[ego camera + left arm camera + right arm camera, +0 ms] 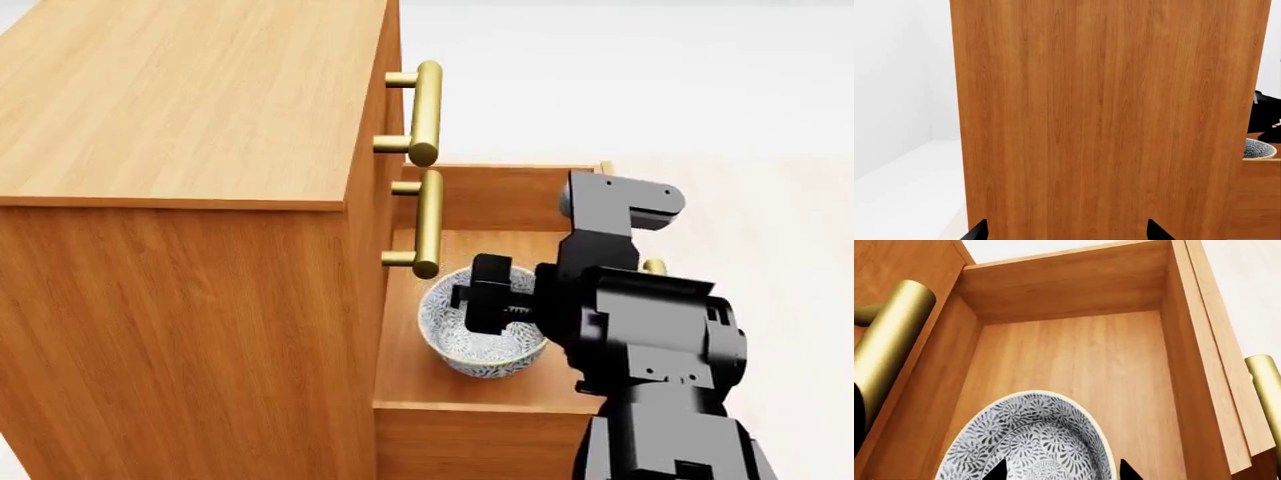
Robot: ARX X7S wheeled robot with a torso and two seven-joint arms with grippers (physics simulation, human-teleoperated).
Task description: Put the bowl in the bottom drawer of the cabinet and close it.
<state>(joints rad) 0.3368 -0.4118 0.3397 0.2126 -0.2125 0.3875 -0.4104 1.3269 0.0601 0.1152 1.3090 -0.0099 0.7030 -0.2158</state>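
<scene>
Head view: bowl (485,333) sits inside open bottom drawer (467,392), right hand (489,300) over its rim, grip unclear.

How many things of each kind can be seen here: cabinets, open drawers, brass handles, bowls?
Cabinet: 1
Open drawer, the bottom drawer: 1
Brass handles: 3, the top one, the middle one and the bottom drawer's own
Bowl: 1
Total: 6

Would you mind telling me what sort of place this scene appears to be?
Probably a bare simulated test room rather than a lived-in home: a wooden cabinet with brass handles stands alone on a plain pale floor, its bottom drawer pulled open with a patterned bowl inside, and no other furniture shows.
</scene>
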